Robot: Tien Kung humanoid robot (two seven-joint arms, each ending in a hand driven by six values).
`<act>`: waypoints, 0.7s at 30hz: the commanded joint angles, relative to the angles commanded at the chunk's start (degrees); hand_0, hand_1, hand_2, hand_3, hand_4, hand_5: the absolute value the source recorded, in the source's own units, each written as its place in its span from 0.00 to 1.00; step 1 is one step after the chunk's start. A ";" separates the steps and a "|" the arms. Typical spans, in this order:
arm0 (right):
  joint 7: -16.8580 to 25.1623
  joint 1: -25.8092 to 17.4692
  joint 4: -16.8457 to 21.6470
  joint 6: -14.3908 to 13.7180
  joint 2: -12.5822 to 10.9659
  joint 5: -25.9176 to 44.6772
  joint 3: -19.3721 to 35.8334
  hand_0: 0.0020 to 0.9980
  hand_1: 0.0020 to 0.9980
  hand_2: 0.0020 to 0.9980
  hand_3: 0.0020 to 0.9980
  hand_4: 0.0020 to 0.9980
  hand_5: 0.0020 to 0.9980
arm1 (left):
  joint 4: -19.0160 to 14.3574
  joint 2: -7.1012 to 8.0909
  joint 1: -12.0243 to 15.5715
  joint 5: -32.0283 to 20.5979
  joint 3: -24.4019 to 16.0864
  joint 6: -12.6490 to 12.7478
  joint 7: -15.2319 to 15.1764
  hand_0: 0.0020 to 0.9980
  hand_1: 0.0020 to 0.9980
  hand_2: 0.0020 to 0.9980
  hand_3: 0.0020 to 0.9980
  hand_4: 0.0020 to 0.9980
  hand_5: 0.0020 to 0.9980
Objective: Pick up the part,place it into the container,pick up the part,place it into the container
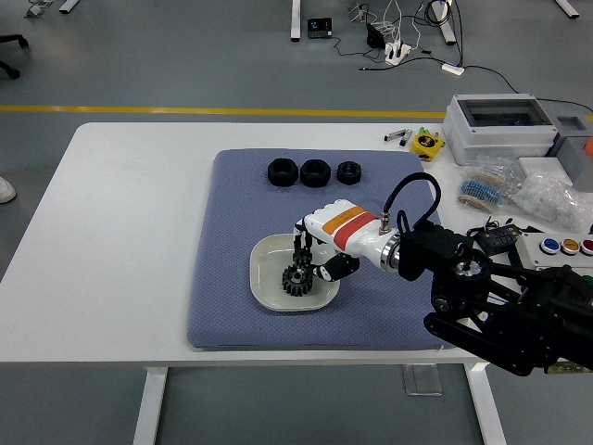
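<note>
A black gear (pixel 294 281) lies in the white bowl (pixel 269 255) on the blue-grey mat. My right hand (pixel 310 264), white with an orange stripe, reaches in from the right and hangs over the bowl's right half, right at the gear's upper right edge. Its black tips blend with the gear, so contact or a held part is unclear. Three black nuts (pixel 313 172) sit in a row at the mat's far edge. The left arm is out of view.
The blue-grey mat (pixel 222 278) covers the table's middle. At the right stand a grey box (pixel 500 125), a yellow tape measure (pixel 427 144), bags of small parts (pixel 551 199) and a button panel (pixel 565 247). White table (pixel 120 232) spreads to the left.
</note>
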 joint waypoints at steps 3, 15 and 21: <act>-0.38 0.54 0.38 0.71 0.57 0.25 -1.13 0.44 0.49 0.52 0.48 0.60 0.11 | 0.00 0.00 -0.05 0.04 -0.18 0.07 -0.02 0.71 0.62 0.65 0.57 0.62 0.70; -2.17 1.63 -3.35 2.86 2.88 1.81 -2.23 0.44 0.51 0.54 0.50 0.66 0.13 | 0.00 0.11 -0.23 -0.12 -0.10 0.11 -0.05 0.71 0.61 0.65 0.57 0.62 0.70; -2.73 1.90 -4.59 3.66 3.39 1.87 -2.59 0.45 0.53 0.56 0.52 0.72 0.14 | 0.00 0.11 -0.30 -0.12 -0.19 0.16 -0.08 0.71 0.61 0.64 0.57 0.62 0.70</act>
